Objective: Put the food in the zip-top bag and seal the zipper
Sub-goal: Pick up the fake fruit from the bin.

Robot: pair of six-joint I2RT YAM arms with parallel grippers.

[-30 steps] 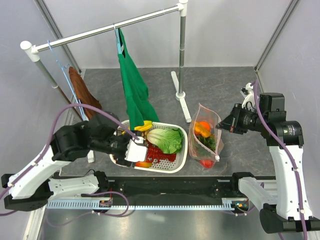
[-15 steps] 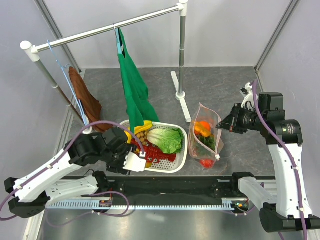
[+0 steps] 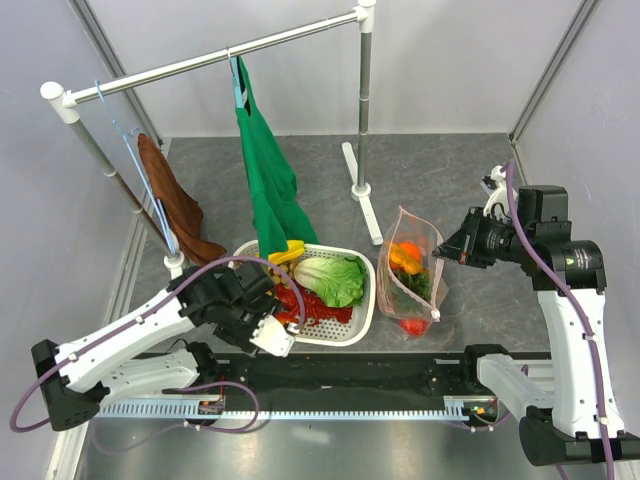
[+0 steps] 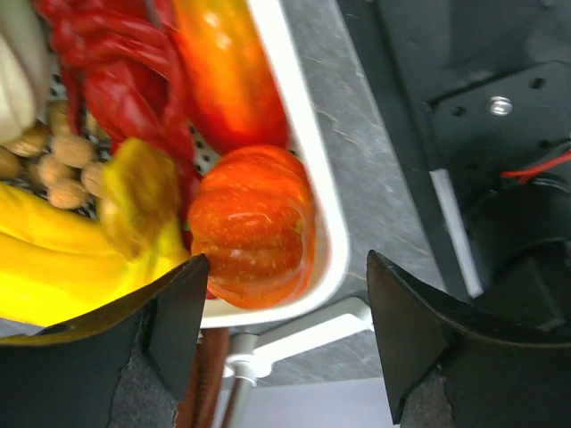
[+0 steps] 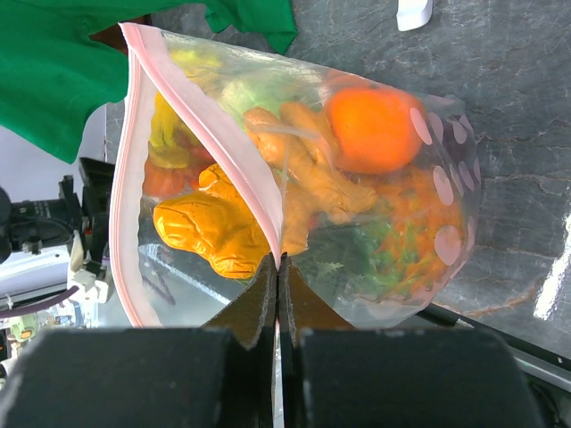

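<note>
The left gripper (image 4: 285, 267) has swung round to the near-left corner of the white basket (image 3: 366, 300).
Its jaws are spread, and the orange pumpkin (image 4: 254, 236) lies straight between them inside that corner. Just right of the basket, the right gripper (image 5: 278, 267) pinches the open zip-top bag (image 3: 415, 280) by its zipper (image 5: 134, 178).

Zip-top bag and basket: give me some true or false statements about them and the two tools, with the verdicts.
1. The right tool is shut on the zip-top bag at its mouth edge. True.
2. The bag is empty. False: food shows inside it.
3. The left tool is open above the white basket. True.
4. The left tool grips the orange pumpkin. False: it lies in the basket's corner, below the open tool.
5. The zipper is sealed. False: the mouth gapes open.
</note>
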